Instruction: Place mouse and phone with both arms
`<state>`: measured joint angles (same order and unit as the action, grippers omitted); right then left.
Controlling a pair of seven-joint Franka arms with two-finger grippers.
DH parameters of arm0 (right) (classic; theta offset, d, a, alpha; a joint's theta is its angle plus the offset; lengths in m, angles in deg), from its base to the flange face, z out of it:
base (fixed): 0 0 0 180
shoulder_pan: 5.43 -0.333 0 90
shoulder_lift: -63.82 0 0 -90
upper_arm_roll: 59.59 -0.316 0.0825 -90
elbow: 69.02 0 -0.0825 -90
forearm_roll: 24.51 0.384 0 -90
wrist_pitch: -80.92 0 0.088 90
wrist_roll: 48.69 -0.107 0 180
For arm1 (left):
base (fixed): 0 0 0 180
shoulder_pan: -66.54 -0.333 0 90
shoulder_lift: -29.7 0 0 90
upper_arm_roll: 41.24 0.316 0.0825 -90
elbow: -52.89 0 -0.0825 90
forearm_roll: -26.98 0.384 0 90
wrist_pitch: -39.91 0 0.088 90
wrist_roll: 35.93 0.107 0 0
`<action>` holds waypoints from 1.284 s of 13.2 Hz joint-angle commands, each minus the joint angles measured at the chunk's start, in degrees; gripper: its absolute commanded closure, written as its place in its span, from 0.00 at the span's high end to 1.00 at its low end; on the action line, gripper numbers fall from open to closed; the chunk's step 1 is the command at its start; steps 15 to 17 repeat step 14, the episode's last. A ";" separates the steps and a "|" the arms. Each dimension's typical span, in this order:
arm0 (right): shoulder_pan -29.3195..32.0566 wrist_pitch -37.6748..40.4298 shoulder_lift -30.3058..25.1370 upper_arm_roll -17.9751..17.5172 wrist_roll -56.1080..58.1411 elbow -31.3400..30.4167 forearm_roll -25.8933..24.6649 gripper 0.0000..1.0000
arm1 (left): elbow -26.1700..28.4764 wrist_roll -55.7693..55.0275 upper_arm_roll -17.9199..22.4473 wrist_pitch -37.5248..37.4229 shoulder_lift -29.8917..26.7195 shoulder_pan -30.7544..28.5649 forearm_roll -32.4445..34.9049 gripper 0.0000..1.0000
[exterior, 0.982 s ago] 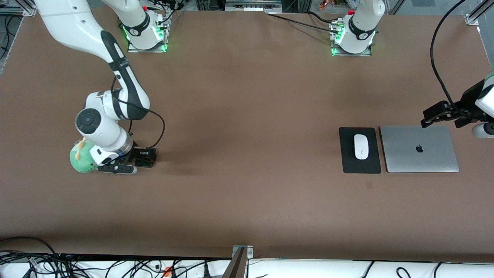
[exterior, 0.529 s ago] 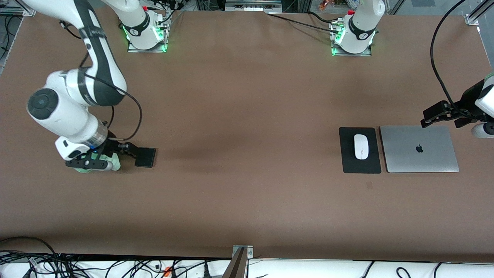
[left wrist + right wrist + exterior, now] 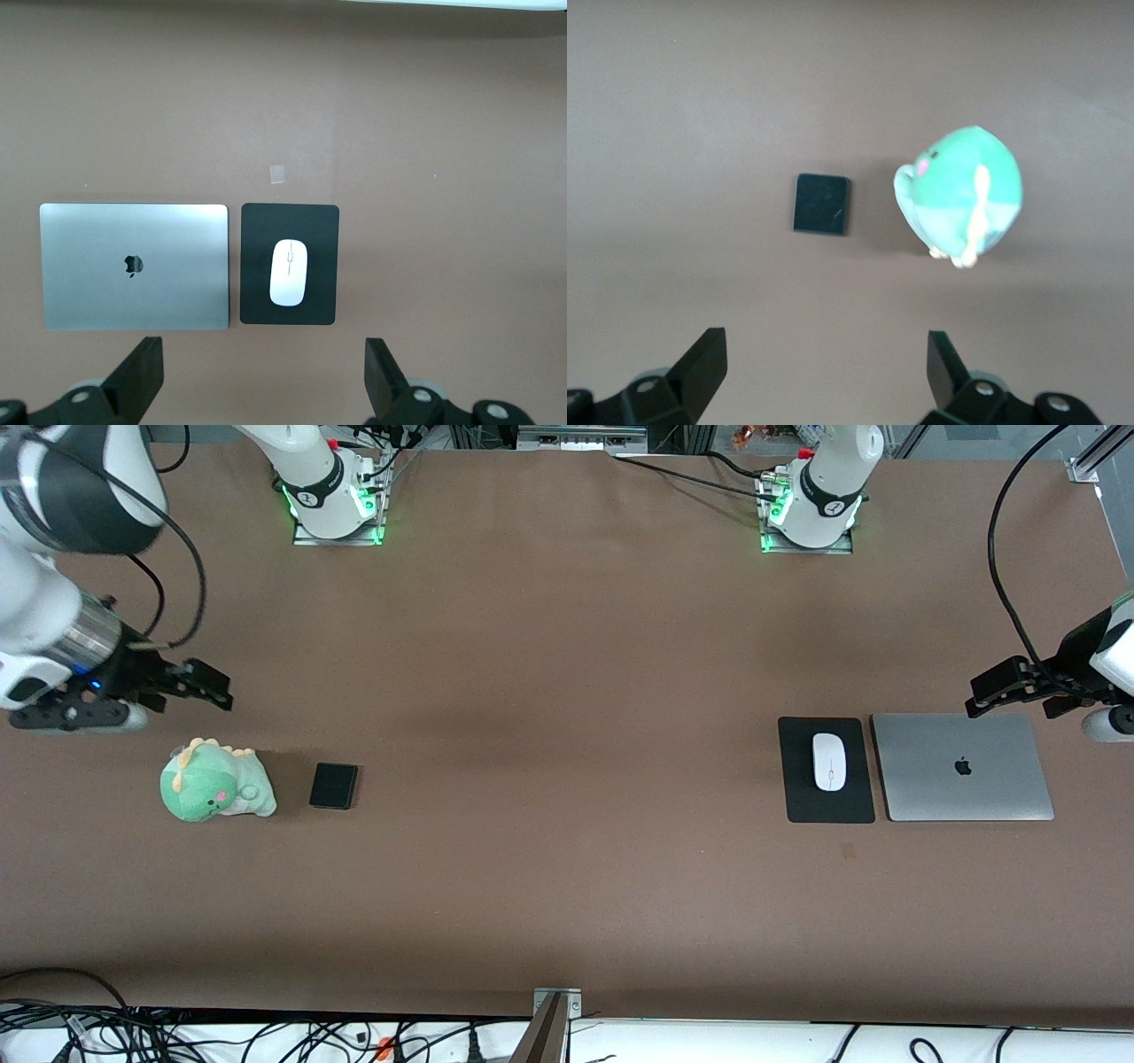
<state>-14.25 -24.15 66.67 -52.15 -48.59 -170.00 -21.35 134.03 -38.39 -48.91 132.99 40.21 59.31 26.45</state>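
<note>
The black phone (image 3: 334,786) lies flat on the table beside a green plush toy, at the right arm's end; it also shows in the right wrist view (image 3: 821,204). My right gripper (image 3: 202,688) is open and empty, up in the air over bare table close to the plush; its own view shows it wide open (image 3: 824,365). The white mouse (image 3: 829,762) sits on a black mouse pad (image 3: 802,802) at the left arm's end, also seen in the left wrist view (image 3: 289,273). My left gripper (image 3: 1001,691) hangs open and empty over the laptop's edge and waits (image 3: 263,374).
A green plush dinosaur (image 3: 215,782) lies beside the phone and shows in the right wrist view (image 3: 961,195). A closed silver laptop (image 3: 963,766) lies beside the mouse pad and shows in the left wrist view (image 3: 133,266). Cables run along the table's front edge.
My right gripper has let go of the phone, risen and swung away toward the right arm's end of the table. The phone stays beside the plush. The left arm has not moved.
</note>
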 commanded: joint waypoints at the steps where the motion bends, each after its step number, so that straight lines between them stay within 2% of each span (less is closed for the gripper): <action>1: 6.34 5.03 -0.83 -4.18 1.31 3.76 0.18 1.00 | -1.77 1.14 -0.24 -1.31 0.83 -0.07 1.23 1.00; 4: 7.76 7.51 -1.00 -4.98 1.40 6.76 -1.74 1.00 | -1.69 1.14 -0.24 -1.31 0.83 -0.07 1.23 1.00; 8: 7.76 9.44 -1.18 -4.11 1.22 10.89 -1.76 1.00 | -1.69 1.14 -0.24 -1.31 0.83 -0.07 1.23 1.00; 12: 7.76 12.95 -1.44 -4.80 0.61 12.12 -2.11 1.00 | -1.69 1.14 -0.24 -1.31 0.83 -0.07 1.23 1.00; 17: 7.68 13.14 -1.44 -4.72 0.69 13.09 -1.93 1.00 | -1.77 1.14 -0.24 -1.58 0.83 -0.07 1.23 1.00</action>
